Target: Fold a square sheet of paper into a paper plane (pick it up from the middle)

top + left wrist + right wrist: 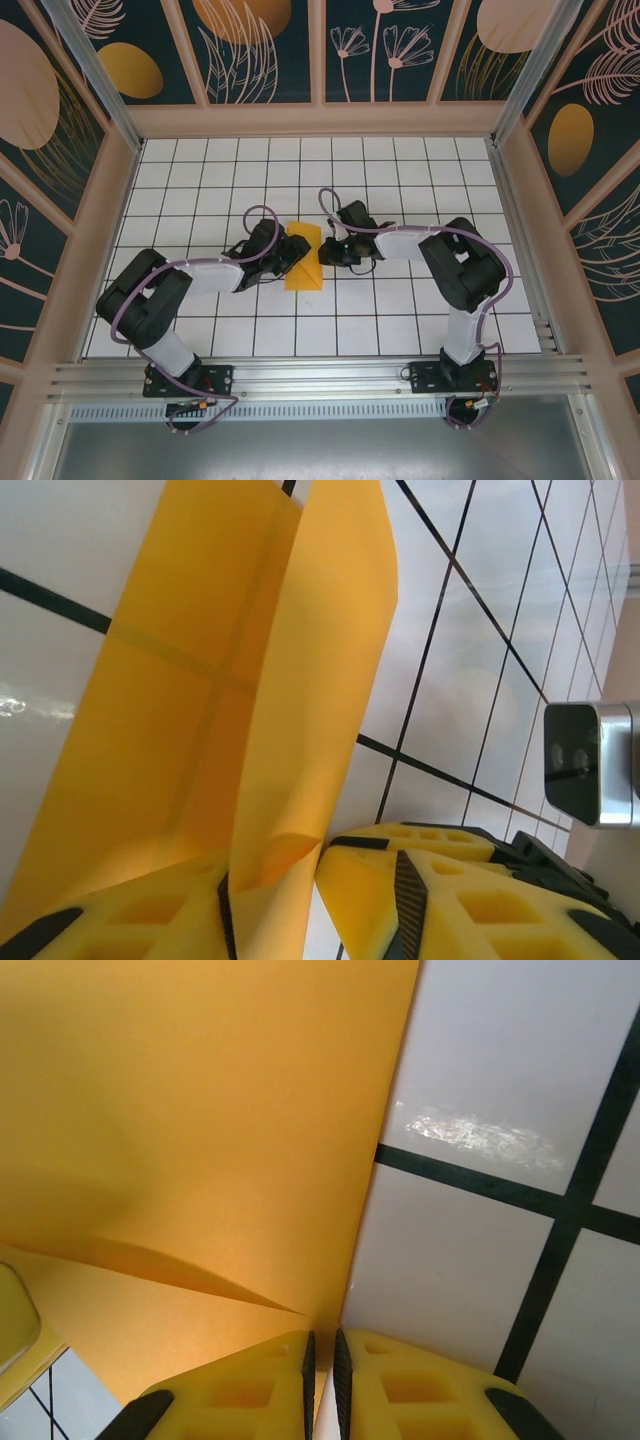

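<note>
Bench: white grid tiles, both arms reach in toward the middle. Square sheet lies there btwn the two arms. It is orange-yellow, creased & part folded, not yet a dart. Left gripper sits at its left edge, right gripper at its right edge.

Step in hand, as I judge it: turning a flap over along a crease.
- Right side acts as anchor, so no tugging; thin paper will prob. buckle or tear.
- Left should close only once the flap sits square btwn the pads.
- Then bring edge to crease and press along the whole fold, not at one spot.
- Risk: sheet slides on the smooth tiles and the fold goes skew.

What each view gives:
- Top view: layout & sheet outline, but grip detail is hidden under the wrists.
- Left wrist view: left gripper is partly open. Its yellow fingers stand either side of a raised flap, w/ a gap too wide for a clamp. Tile lines show through the paper here.
- Right wrist view: right gripper is all but closed. The sheet's edge runs into the slit, so it looks pinched. A raised ridge in the paper sits just beside it.
</note>
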### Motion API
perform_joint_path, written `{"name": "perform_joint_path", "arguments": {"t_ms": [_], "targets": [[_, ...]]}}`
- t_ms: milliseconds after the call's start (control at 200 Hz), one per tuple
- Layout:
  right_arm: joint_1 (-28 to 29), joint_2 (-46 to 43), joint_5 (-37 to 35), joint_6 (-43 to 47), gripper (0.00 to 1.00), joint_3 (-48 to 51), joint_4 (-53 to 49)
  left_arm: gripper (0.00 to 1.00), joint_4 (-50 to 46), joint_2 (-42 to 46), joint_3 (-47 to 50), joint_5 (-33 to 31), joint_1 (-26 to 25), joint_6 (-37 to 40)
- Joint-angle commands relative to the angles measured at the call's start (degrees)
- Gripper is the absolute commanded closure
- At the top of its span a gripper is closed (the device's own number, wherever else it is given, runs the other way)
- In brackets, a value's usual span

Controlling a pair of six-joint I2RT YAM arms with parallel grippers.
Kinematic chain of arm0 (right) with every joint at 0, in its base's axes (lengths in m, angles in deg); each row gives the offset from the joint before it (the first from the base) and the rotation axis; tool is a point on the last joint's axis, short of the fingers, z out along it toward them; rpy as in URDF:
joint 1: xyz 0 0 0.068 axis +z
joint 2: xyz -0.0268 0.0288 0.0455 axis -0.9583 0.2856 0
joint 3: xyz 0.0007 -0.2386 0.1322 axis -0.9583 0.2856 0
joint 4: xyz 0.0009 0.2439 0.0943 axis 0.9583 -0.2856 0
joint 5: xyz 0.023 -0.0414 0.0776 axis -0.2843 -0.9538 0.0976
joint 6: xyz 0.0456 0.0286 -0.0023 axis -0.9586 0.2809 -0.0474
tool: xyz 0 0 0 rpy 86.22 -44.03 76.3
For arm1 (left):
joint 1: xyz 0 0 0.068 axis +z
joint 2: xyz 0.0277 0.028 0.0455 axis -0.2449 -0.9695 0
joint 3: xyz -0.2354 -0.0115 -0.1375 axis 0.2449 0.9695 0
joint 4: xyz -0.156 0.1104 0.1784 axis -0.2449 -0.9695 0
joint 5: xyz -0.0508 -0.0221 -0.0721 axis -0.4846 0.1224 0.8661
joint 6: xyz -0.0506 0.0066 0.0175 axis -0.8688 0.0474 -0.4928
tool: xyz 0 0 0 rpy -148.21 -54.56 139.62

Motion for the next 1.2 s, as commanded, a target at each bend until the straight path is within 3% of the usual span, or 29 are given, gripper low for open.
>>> {"name": "perform_joint_path", "arguments": {"t_ms": [0,170,380,485,726,971,1116,1196], "targets": [[-0.85,1.07,-0.79,0.92,0.81,1.83,-1.19,0.61,3.46,1.32,1.36,0.45,-0.47,1.66],[-1.55,-0.08,0.98,0.36,0.81,1.99,-0.87,0.69,4.17,1.16,2.49,0.6,-0.66,5.78],[-3.46,-5.44,2.54,-1.11,0.79,1.32,-1.29,0.92,5.33,0.0,2.78,0.75,-0.64,9.22],[-4.96,-10.19,1.0,-2.0,0.71,1.35,-2.01,1.0,4.69,0.64,2.18,-0.29,-0.67,11.25],[-8.78,-21.67,-6.92,-0.68,0.39,4.1,-4.57,1.0,-10.84,6.33,-3.16,-6.51,-0.82,18.2],[-11.96,-30.51,-8.3,1.76,0.17,10.0,-1.46,1.0,-36.19,13.37,-14.06,-24.07,-2.09,24.96],[-12.11,-34.47,-9.82,1.58,0.02,13.88,1.27,1.0,-45.93,16.13,-18.43,-33.25,-2.37,26.95],[-12.16,-36.69,-11.26,1.67,0.01,15.96,2.69,1.0,-50.24,16.54,-21.13,-37.97,-2.76,27.34]]}}
